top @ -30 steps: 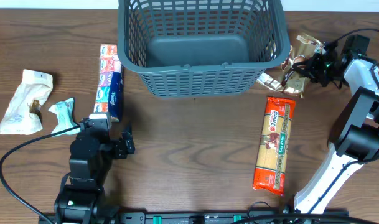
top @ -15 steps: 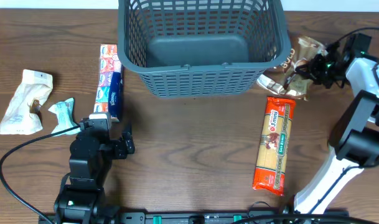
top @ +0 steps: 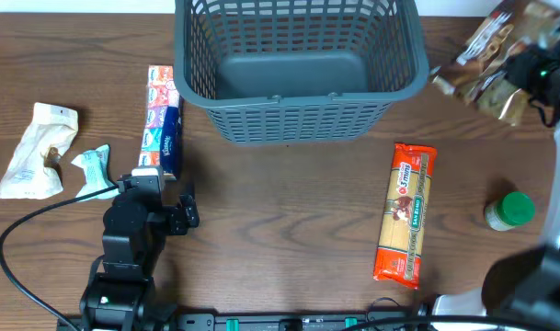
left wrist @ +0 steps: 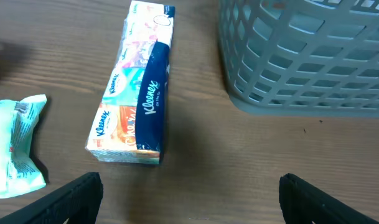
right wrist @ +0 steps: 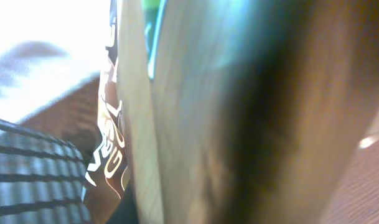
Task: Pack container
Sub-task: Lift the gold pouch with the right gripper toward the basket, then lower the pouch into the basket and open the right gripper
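The container, a large dark grey lattice basket (top: 298,101), stands empty at the back centre; its wall also shows in the left wrist view (left wrist: 301,56) and the right wrist view (right wrist: 27,168). My right gripper (top: 535,72) is shut on a brown and gold snack bag (top: 486,60) and holds it in the air just right of the basket's rim. The bag fills the right wrist view (right wrist: 195,124), blurred, hiding the fingers. My left gripper (top: 183,216) is open and empty low over the table (left wrist: 192,205), near a Kleenex tissue pack (top: 163,119) (left wrist: 136,93).
An orange spaghetti packet (top: 406,211) lies right of centre. A small green-lidded jar (top: 509,210) stands at the right. A white paper bag (top: 36,152) and a green-white packet (top: 94,170) (left wrist: 12,149) lie at the left.
My right gripper has lifted the snack bag off the table and moved it up and to the right. The green-lidded jar has come into view. The left arm has not moved.
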